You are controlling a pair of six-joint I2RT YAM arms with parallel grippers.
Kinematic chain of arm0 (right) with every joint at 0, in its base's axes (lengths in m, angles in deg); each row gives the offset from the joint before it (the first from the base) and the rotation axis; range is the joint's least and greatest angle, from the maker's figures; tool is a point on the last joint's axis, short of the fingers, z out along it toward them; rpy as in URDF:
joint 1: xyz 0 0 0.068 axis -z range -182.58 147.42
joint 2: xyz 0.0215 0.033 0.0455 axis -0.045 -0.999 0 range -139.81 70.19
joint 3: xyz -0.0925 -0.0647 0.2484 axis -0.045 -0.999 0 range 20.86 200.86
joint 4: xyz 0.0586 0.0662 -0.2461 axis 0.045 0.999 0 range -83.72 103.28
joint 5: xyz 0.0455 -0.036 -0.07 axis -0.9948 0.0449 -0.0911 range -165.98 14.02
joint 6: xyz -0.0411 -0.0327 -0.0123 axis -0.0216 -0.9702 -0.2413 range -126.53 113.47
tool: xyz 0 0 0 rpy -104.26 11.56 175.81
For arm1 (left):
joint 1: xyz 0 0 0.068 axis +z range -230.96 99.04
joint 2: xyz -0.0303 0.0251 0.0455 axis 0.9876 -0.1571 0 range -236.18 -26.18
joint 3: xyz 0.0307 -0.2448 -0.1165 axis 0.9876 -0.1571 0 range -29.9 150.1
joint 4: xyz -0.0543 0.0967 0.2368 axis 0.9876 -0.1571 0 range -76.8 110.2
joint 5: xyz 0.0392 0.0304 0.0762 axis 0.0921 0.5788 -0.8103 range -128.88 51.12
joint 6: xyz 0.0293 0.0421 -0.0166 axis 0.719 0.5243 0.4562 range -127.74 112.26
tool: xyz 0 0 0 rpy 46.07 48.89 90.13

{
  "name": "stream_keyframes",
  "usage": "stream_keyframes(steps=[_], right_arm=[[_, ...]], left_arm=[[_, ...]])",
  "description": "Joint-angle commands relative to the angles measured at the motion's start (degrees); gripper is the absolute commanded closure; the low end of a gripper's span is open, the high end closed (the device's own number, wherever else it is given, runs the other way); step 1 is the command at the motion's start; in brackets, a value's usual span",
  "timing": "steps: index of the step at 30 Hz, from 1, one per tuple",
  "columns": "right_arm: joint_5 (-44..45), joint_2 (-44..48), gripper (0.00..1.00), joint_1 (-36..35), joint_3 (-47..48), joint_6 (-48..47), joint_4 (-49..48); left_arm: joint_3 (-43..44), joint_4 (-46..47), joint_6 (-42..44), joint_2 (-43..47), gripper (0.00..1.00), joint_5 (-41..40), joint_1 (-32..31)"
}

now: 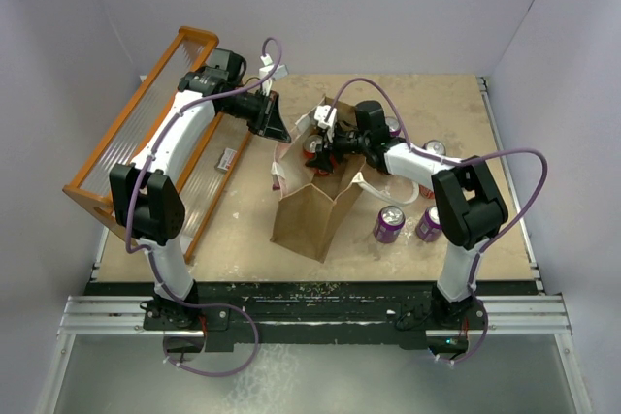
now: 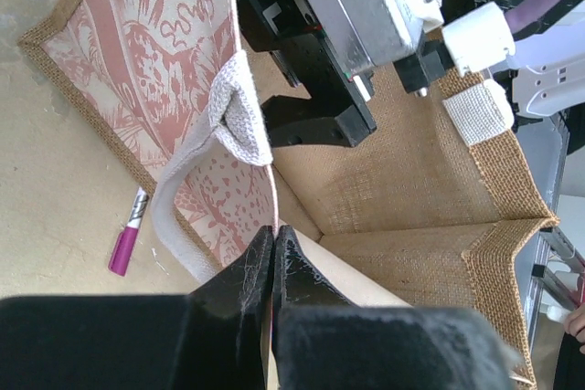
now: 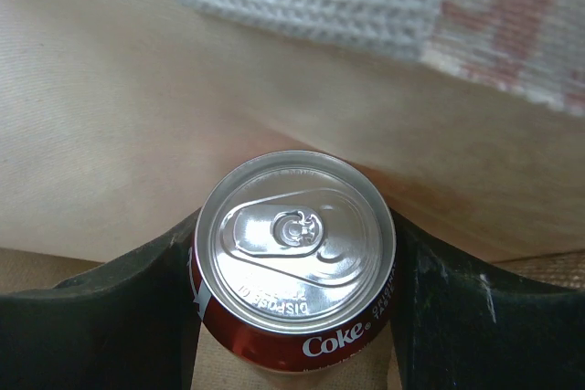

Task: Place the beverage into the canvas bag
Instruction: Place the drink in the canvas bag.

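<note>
So that a free opening is presented to the other arm, the canvas bag (image 1: pixel 309 203), a tall rectangular tan-brown woven bag with two white loop handles, is held at one side by the left gripper (image 2: pixel 274 242), whose jaws are clenched on the thin upper rim of the bag just below one white loop handle (image 2: pixel 239 121). By this pinch the soft wall is prevented from folding inward across the mouth. The beverage, a red aluminium Coke can (image 3: pixel 297 226) with a silver pull-tab lid, is grasped upright by the right gripper (image 3: pixel 294 267), with one black finger (image 3: pixel 119 317) set against each flank. The side grasp is judged to be chosen so that the can is lowered base first and is left standing. The Coke can is located in the mouth of the canvas bag, with the tan inner wall close behind it and a handle strap above it in the right wrist view. Whether its base is touching the bottom cannot be told. The step in hand is judged to be the lowering, and release is not yet made. Two purple drink cans (image 1: pixel 389 225) are stood on the tan table (image 1: pixel 446 104) to the right of the bag, well apart from the orange slatted rack (image 1: pixel 146 133) at the left. A purple marker (image 2: pixel 128 237) is laid on the table beside the bag.
</note>
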Motion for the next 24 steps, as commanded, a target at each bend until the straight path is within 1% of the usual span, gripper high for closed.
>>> stream_keyframes(steps=[1,5,11,14,16,20,22,24], right_arm=[[3.2,-0.5,1.00,1.5,-1.7,3.0,-15.4],[5.3,-1.4,0.98,2.2,-3.9,3.8,-20.4],[6.1,-3.2,0.96,3.3,-5.2,2.9,-20.7],[5.7,-3.7,0.92,3.5,-6.0,2.6,-20.4],[6.0,-3.9,0.89,3.5,-5.2,1.2,-18.0],[5.8,-4.6,0.75,3.6,-3.5,2.0,-16.0],[6.5,-4.7,0.68,3.6,-2.3,1.5,-12.1],[7.3,-4.5,0.59,3.6,-1.5,1.0,-9.5]], left_arm=[[0.6,-1.3,3.1,-0.4,1.00,1.9,0.4],[0.5,-2.2,3.9,-0.9,1.00,2.1,0.4],[0.2,-2.5,4.5,-1.1,1.00,2.2,0.4],[0.2,-2.4,4.6,-1.4,1.00,2.4,0.4],[0.6,-2.3,4.5,-1.5,1.00,2.4,0.5],[1.2,-2.2,4.4,-2.1,1.00,2.3,0.4],[1.7,-2.0,4.4,-2.3,1.00,2.2,0.4],[2.0,-2.0,4.3,-2.6,1.00,2.2,0.5]])
